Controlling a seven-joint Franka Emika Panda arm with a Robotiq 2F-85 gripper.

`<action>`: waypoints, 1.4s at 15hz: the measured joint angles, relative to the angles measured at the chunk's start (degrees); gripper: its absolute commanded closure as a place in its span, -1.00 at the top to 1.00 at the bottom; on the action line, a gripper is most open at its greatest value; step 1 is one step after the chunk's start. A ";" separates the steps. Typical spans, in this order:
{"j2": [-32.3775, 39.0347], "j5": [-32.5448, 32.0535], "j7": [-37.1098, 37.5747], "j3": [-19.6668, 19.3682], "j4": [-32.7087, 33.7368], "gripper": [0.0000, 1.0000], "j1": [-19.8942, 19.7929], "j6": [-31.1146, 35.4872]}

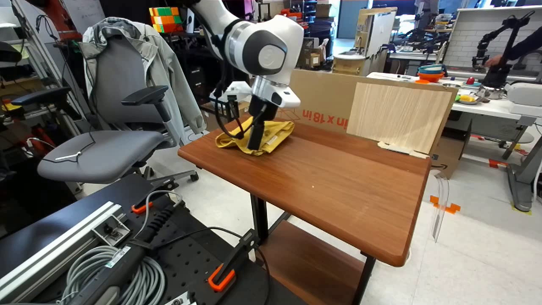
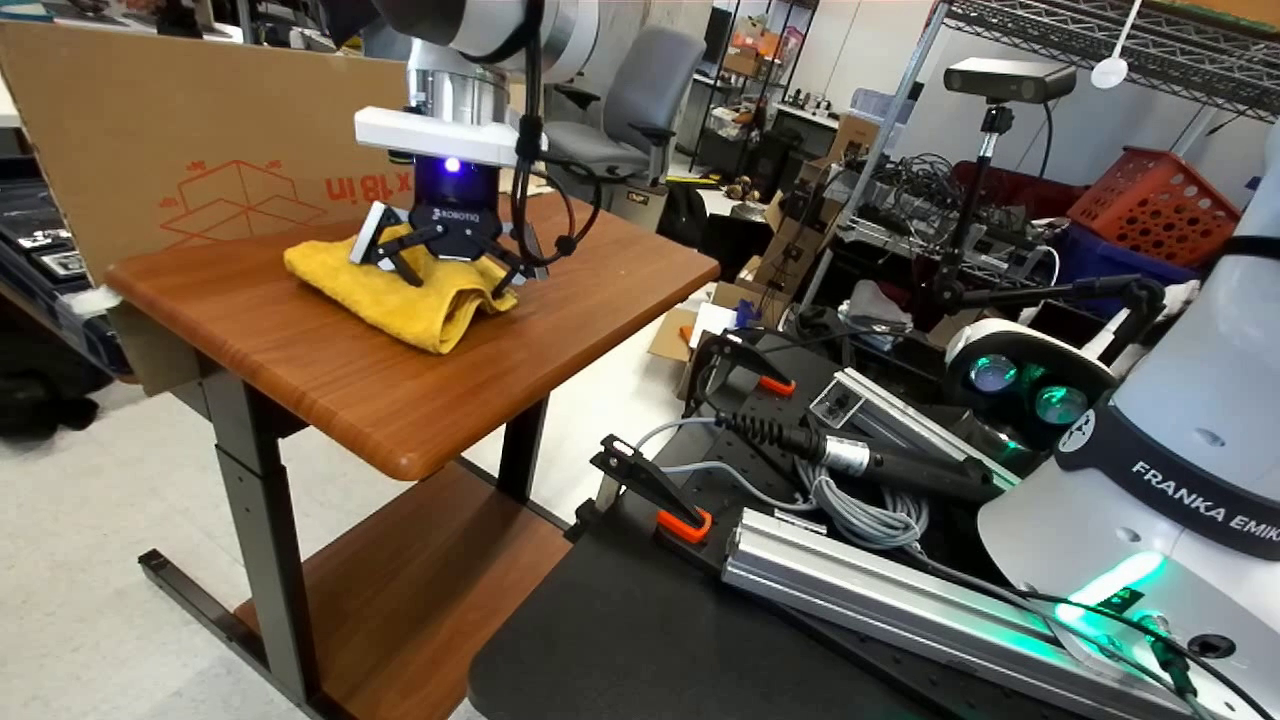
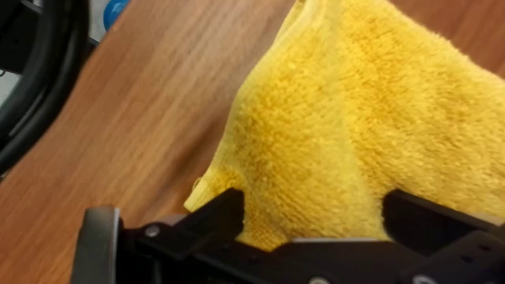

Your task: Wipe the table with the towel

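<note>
The yellow towel lies folded and bunched on the brown wooden table (image 1: pixel 338 182), near one end. It shows in both exterior views (image 1: pixel 279 132) (image 2: pixel 365 300) and fills much of the wrist view (image 3: pixel 335 110). My gripper (image 2: pixel 457 280) points down over the towel, fingers spread wide. In the wrist view the gripper's (image 3: pixel 313 209) two black fingertips stand well apart with towel between and below them. The fingertips are low at the towel and seem to touch it; how deep they press is hidden. In an exterior view the gripper (image 1: pixel 255 142) hides part of the towel.
A cardboard sheet (image 1: pixel 324 99) stands along the table's far edge, with a pale wood-look board (image 1: pixel 398 114) against it. A grey chair (image 1: pixel 101 154) stands beyond the table's end. A black cable (image 3: pixel 43 86) loops beside the wrist. A black bench with clamps (image 2: pixel 685 525) stands nearby.
</note>
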 measured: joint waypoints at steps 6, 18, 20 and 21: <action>-6.65 -3.75 -5.07 1.28 -12.01 1.00 4.01 1.42; -11.84 -14.95 -5.43 -14.43 -23.80 1.00 -5.17 17.51; -11.77 -14.78 -5.45 -15.24 -23.63 1.00 -8.42 17.52; -11.74 -14.70 -5.45 -15.28 -23.33 1.00 -9.66 17.53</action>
